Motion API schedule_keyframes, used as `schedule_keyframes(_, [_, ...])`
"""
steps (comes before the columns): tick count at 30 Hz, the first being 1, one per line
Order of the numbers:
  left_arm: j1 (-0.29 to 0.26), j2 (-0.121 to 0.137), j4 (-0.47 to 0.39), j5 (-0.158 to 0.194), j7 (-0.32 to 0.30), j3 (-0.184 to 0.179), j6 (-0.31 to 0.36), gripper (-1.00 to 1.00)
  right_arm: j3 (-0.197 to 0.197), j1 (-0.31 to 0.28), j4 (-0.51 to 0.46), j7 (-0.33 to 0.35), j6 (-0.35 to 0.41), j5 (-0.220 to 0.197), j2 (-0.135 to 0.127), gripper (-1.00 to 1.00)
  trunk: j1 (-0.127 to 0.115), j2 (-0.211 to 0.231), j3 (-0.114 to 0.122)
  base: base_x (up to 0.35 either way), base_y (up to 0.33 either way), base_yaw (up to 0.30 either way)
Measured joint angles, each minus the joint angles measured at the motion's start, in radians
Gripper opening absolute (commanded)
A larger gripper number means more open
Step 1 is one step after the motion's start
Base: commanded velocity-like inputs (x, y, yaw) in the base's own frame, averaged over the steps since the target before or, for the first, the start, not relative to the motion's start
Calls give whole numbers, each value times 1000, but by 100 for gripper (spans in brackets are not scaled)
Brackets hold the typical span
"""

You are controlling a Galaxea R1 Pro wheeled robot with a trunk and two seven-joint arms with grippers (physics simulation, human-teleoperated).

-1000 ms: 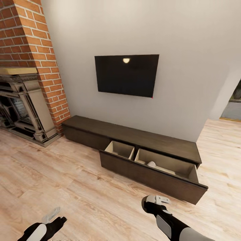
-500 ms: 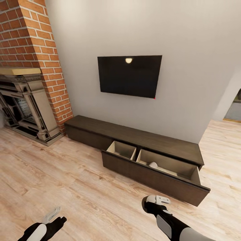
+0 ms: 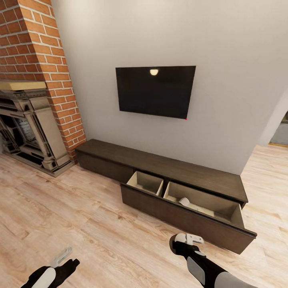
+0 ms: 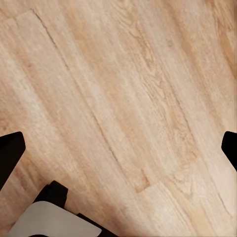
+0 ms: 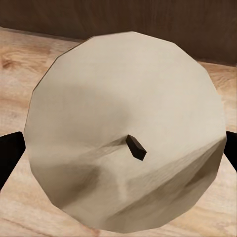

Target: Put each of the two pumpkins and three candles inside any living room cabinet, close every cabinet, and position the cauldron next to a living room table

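From the head camera, the robot faces the long dark cabinet (image 3: 160,166) under the wall TV (image 3: 155,92), its right-hand drawer (image 3: 188,208) pulled out over the plank floor (image 3: 80,224), a brick fireplace (image 3: 36,100) off to the left. A pale object (image 3: 184,201), too small to identify, lies in the drawer's wider compartment. The right claw (image 3: 195,239) is raised short of the drawer front; the left claw (image 3: 60,256) hangs low over the floor.

The left wrist camera looks down on bare planks between dark fingertips (image 4: 11,148) set wide apart, holding nothing.

The right wrist camera is dominated by a beige candle (image 5: 126,131), its short wick (image 5: 136,147) facing the lens, clamped between black fingers (image 5: 10,153) at each side, the cabinet's dark wood (image 5: 123,17) behind.

Likely risks: the drawer's tall front could catch the candle or claw on a low approach, and an early release would drop it on the floor to roll away. The jutting drawer could also be struck by the base.
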Motion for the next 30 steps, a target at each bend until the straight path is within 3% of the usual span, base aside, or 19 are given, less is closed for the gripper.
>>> schedule_keyframes(11, [0,1,0,0,0,0,0,100,0,0,0,0,0,0,0,-100,0,0,0,-31,-38,0])
schedule_keyframes(19, [0,3,0,0,0,0,0,100,-3,0,0,-1,5,-3,-1,-100,0,0,0,211,-188,-7])
schedule_keyframes(30, [0,4,0,0,0,0,0,100,-2,0,0,13,10,-4,-1,-100,0,0,0,259,-70,-247])
